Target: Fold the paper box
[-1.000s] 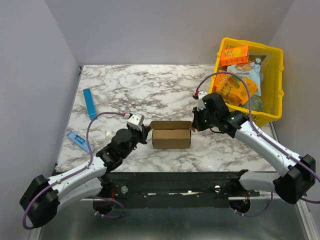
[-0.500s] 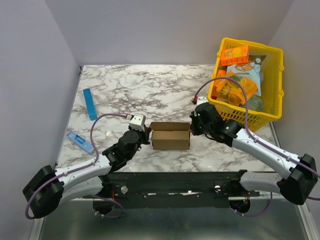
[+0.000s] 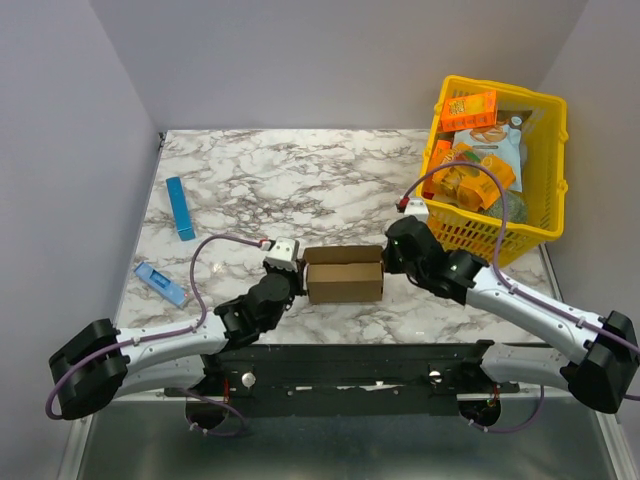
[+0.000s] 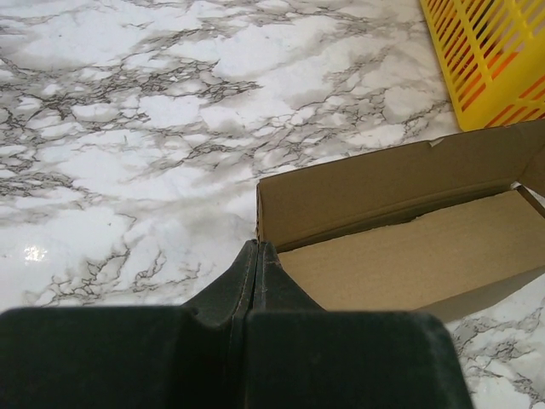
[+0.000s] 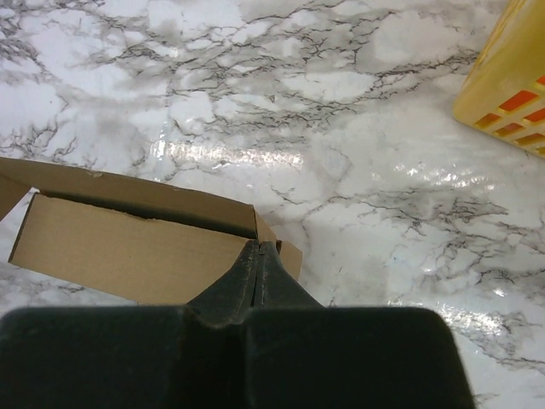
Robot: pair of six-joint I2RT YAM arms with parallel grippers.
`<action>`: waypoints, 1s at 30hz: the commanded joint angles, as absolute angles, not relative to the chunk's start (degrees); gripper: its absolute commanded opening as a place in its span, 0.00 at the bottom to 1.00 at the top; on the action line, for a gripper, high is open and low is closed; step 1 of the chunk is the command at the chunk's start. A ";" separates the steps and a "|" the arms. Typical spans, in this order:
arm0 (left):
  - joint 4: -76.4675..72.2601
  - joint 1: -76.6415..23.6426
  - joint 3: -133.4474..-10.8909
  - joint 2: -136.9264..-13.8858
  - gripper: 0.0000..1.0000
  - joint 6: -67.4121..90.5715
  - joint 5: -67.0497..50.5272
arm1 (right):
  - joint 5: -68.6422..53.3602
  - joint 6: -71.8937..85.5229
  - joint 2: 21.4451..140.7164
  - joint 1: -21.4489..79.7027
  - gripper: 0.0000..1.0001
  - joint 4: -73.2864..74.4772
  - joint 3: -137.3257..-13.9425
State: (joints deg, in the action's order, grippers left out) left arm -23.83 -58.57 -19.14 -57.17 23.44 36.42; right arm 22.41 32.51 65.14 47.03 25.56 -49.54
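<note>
One paper box [image 3: 344, 275], plain brown and with its top open, sits on the marble counter [image 3: 330, 185] close to the middle of the near edge, flanked by two robot arms. Its long axis runs left to right, parallel with that near edge. The open side faces up, and a lid flap stands along the far long side.

The left gripper [image 3: 298, 283] is clenched on nothing, its tip at the box's left far corner in the left wrist view [image 4: 258, 244]. The right gripper [image 3: 388, 262] is likewise clenched and empty, its tip against the small flap at the box's right end [image 5: 260, 247].

Two blue items lie well apart from the box by the left edge: a slim blue bar [image 3: 179, 208] and a paler blue packet [image 3: 160, 284]. One yellow basket [image 3: 552, 170] at the right edge holds snack packs, an orange box [image 3: 470, 108] uppermost at its far end.

A second earlier both grippers stood slightly off the box ends. Since then the arms have dropped lower and closed in, and the box has shifted a touch toward the near edge.
</note>
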 commanded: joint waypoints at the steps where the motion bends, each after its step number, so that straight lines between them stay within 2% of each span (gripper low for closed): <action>1: -26.54 -62.40 -18.28 -58.97 0.00 23.91 45.42 | 27.51 38.84 65.39 49.04 0.00 21.71 -47.90; 30: -28.21 -66.97 -17.31 -60.47 0.00 25.14 50.18 | 34.10 48.78 68.11 57.38 0.00 20.92 -44.03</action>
